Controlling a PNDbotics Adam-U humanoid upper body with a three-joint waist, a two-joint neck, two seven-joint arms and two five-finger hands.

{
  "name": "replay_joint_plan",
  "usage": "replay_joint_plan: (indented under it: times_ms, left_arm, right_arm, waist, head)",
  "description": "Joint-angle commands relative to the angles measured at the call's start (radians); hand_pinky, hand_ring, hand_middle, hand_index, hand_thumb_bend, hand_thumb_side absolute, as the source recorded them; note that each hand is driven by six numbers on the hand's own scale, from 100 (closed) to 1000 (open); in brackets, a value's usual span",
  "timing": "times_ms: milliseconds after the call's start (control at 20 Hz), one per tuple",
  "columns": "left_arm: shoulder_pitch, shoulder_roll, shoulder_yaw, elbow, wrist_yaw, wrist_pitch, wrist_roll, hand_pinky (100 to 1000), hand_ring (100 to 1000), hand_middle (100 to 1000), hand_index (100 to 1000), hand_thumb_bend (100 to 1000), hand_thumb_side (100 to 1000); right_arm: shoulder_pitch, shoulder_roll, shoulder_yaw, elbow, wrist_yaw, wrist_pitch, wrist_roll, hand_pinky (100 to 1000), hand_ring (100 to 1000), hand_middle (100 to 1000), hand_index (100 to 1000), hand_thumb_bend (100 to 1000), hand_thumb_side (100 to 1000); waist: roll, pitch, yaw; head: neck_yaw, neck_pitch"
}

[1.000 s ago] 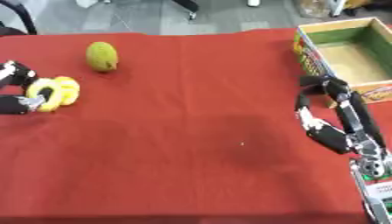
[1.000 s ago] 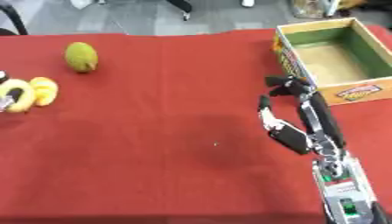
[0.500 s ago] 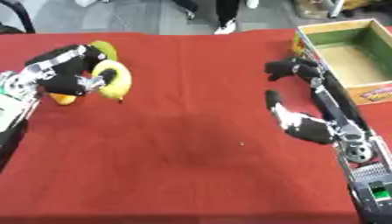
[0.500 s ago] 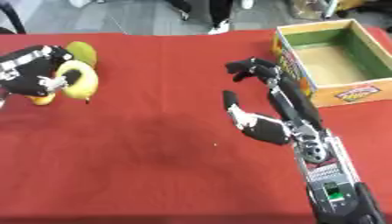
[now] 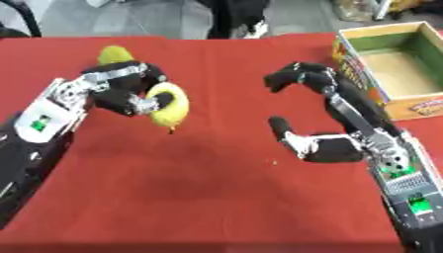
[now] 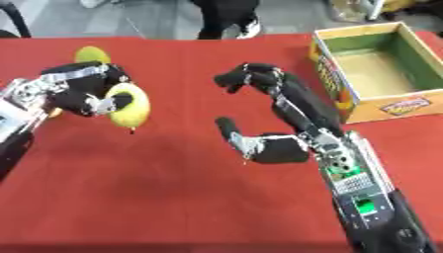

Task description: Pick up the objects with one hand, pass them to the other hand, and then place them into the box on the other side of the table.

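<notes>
My left hand [image 5: 121, 94] is shut on a round yellow fruit [image 5: 171, 105] and holds it above the red table, left of centre. Behind that hand a green-yellow fruit [image 5: 112, 53] lies on the cloth, partly hidden. My right hand [image 5: 322, 146] hangs open over the middle right of the table, thumb pointing left and fingers [image 5: 294, 76] curved toward the round yellow fruit, a gap still between them. The cardboard box [image 5: 387, 101] with a green inside stands at the right rear and has nothing in it.
The red cloth [image 5: 207, 197] covers the whole table. A person's legs and shoes [image 5: 246, 27] stand beyond the far edge. My right forearm [image 5: 407, 197] runs down the lower right side.
My left hand has carried the round yellow fruit up off the cloth and rightward toward the middle. My right hand has swung left from beside the box.
</notes>
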Motion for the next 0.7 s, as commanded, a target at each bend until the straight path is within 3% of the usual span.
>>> replay_joint_plan:
  times_ms: [50,700]
  left_arm:
    - [-0.039,-0.012,-0.025,-0.003,0.019,0.014,-0.027,507,300,289,457,100,326]
    - [-0.098,-0.098,-0.073,-0.008,0.057,0.061,-0.058,509,300,288,455,100,329]
  right_arm:
    - [-0.030,-0.016,0.015,-0.021,-0.005,-0.015,0.035,732,669,693,819,255,532]
    - [-0.055,-0.013,0.038,-0.007,0.015,-0.037,0.108,735,683,706,822,313,537]
  waist:
    - [-0.015,-0.001,0.002]
    - [-0.017,0.001,0.000]
  head:
    - [0.003,-0.002]
    - [0.010,-0.002]
